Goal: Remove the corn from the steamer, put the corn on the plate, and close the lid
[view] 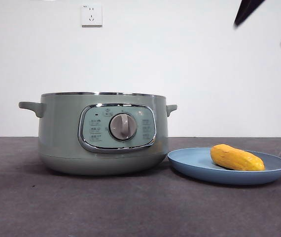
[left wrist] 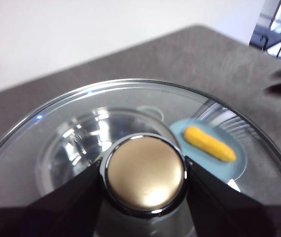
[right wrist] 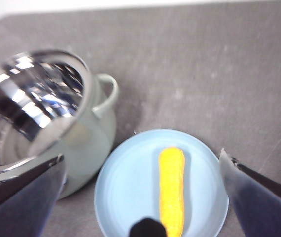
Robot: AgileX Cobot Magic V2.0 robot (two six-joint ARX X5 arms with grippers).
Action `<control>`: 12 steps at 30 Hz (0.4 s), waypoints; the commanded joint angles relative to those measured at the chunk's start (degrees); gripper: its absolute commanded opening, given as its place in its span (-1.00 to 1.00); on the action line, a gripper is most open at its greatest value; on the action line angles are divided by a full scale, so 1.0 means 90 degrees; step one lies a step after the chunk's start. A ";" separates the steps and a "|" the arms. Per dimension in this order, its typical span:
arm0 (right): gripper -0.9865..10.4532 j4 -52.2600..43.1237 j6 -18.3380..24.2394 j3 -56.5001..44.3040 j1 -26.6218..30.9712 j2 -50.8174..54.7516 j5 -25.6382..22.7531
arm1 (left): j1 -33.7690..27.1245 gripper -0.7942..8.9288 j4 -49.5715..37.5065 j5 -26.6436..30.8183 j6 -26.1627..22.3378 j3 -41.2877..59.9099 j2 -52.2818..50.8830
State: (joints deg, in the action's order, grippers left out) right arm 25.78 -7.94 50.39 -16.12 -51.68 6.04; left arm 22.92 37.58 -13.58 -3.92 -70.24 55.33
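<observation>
Already, in the front view, the corn (view: 236, 158) lies on the plate (view: 190, 165) beside the open steamer (view: 61, 133). In the left wrist view, the left gripper (left wrist: 144, 174) clamps the lid (left wrist: 42, 148) by its knob, aloft. Below the spread, empty right gripper (right wrist: 143, 197), corn rests. Closing remains: centre the lid over the rim, then lower it.

Steamer (view: 102, 133) sits on table (view: 27, 207), left of center. Plate (view: 194, 165) just beside it at 3 o'clock, rim near pot base, can't tell if touching. Corn (view: 236, 158) lies on plate, toward its 3 o'clock side. Lid (left wrist: 56, 143) is held up w/ pot & plate visible below thru it.
</observation>
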 commanded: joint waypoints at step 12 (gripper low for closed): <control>0.27 0.1732 -0.0019 -0.0039 -0.0015 0.1926 0.0005 | 0.0046 -0.85 -0.3028 -0.0024 -0.0087 0.0352 0.2324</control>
State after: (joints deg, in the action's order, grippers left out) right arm 41.45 -7.94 50.39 -16.12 -34.48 6.04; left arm 23.05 13.04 -13.45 -4.05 -66.22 76.16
